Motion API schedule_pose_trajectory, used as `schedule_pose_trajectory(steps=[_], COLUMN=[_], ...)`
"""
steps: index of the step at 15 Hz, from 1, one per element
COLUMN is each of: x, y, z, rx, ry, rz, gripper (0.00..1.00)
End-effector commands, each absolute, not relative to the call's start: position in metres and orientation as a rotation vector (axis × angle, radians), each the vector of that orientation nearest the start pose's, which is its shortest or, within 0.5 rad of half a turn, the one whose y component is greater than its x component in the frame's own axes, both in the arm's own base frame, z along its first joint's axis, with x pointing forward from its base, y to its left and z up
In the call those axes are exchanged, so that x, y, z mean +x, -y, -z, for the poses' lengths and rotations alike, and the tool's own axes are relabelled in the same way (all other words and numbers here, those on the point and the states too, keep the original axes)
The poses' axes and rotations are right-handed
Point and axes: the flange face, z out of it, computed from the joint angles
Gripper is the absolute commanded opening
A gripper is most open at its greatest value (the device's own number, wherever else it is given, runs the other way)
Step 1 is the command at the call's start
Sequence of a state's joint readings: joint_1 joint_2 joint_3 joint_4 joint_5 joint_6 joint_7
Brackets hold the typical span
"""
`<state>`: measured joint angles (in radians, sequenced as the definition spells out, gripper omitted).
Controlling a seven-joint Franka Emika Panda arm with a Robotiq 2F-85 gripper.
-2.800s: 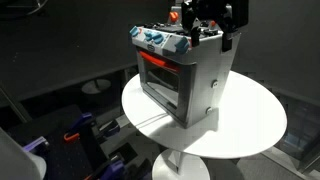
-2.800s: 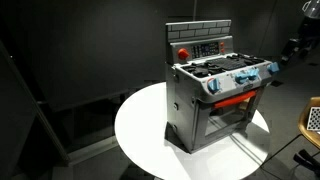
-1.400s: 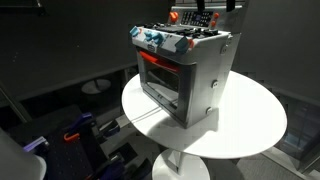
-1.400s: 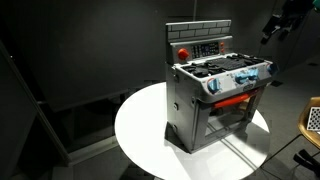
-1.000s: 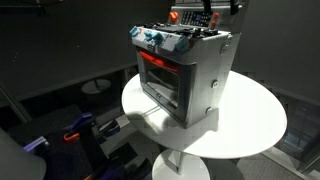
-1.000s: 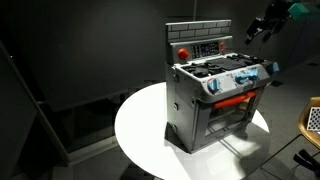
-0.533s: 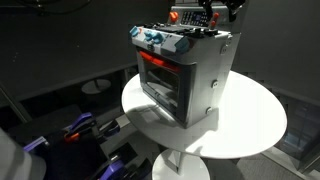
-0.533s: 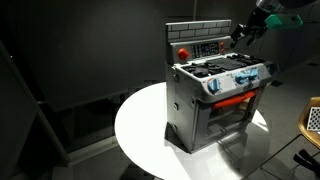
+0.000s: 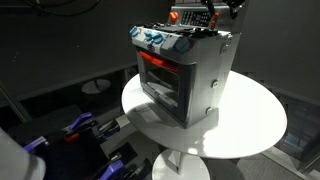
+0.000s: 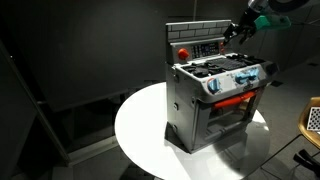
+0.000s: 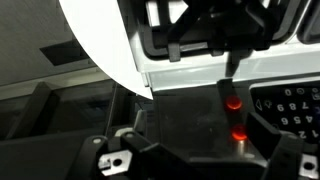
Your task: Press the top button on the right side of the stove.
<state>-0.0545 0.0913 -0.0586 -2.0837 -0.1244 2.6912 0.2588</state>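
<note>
The stove (image 9: 185,75) is a grey-silver toy oven with blue-white knobs and a red-orange door handle; it stands on a round white table (image 9: 250,125) and shows in both exterior views (image 10: 215,100). Its dark back panel (image 10: 198,45) carries a red button and a keypad. My gripper (image 10: 232,31) hovers at the panel's upper right end, also seen at the top edge in an exterior view (image 9: 215,9). In the wrist view the open fingers (image 11: 205,150) frame two glowing red buttons (image 11: 232,102) (image 11: 238,133) on the dark panel, apart from them.
The table (image 10: 140,130) stands on a single pedestal in a dark room. Blue and purple equipment (image 9: 80,130) lies on the floor beside it. A pale woven object (image 10: 312,118) sits at the frame's right edge.
My gripper has risen from beside the stove's knob end and swung inward to the back panel's upper right end. The stove has not moved.
</note>
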Motion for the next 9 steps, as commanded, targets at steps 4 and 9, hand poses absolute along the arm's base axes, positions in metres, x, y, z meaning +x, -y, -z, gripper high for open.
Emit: schedule_pose_trajectory(steps=[4, 9], x=[0.6186, 0.6237], y=[0.0684, 0.0713], z=[-0.4458, -0.4424], rx=[-3.054, -3.069], ry=[-0.487, -0.497], rz=[0.869, 0.877], gripper=[1.0, 1.0])
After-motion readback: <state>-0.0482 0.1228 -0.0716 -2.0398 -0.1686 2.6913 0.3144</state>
